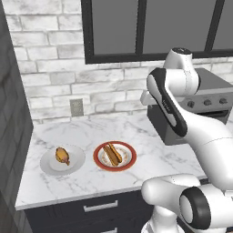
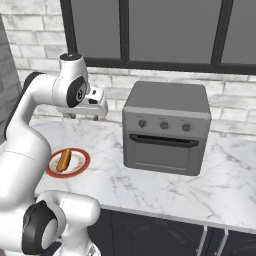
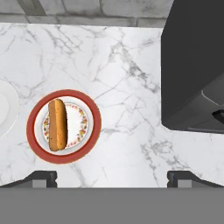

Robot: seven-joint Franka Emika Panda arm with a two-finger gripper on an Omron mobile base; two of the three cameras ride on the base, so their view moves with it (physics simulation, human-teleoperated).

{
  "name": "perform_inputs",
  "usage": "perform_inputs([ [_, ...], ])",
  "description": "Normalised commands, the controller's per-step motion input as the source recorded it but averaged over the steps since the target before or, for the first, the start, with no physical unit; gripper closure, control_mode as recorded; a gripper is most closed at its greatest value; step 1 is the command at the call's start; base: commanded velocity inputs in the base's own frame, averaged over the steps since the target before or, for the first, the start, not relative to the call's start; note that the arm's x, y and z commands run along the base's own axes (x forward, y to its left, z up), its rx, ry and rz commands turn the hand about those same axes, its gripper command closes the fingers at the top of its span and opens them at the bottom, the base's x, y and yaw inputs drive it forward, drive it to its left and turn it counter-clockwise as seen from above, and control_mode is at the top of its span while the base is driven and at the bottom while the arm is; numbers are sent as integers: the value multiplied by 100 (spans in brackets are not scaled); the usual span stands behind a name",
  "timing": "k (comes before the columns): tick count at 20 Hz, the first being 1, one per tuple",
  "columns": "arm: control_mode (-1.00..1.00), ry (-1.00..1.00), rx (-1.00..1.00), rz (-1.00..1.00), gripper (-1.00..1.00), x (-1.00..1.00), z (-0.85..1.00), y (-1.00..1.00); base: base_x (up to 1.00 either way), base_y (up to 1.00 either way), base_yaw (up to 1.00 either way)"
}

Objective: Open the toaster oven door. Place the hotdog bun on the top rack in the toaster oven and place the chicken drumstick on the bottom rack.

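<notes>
Counter edge, nearest the base: two plates side by side on the marble counter (image 1: 136,132). The red-rimmed plate (image 1: 115,156) carries the hotdog bun (image 1: 112,154), lying flat near the plate's middle. Just to its left, apart from it, a plain white plate (image 1: 62,159) carries the chicken drumstick (image 1: 62,155).

Above the counter: gripper (image 2: 85,116) hangs clear of the surface, pointing down, between the red-rimmed plate and the toaster oven (image 2: 166,132). Fingers spread fully wide, nothing between them, nothing touched. In the hand view the two finger tips (image 3: 41,178) sit far apart at the bottom, with the red-rimmed plate and bun below left and the oven's dark body at right.

Further back, right of the plates: toaster oven stands on the counter, well apart from both plates. Toaster oven door (image 2: 162,154) is closed, black bar handle across its top, three knobs above. Racks inside cannot be seen.

Behind: white brick wall (image 1: 54,68) with an outlet (image 1: 76,107), dark-framed window (image 2: 150,30) above.
</notes>
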Motion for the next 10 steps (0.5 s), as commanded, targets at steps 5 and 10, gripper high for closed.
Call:
perform_inputs([
  [5,-100,0,0,0,-100,0,0,0,0,0,0],
  [10,-100,0,0,0,-100,0,0,0,0,0,0],
])
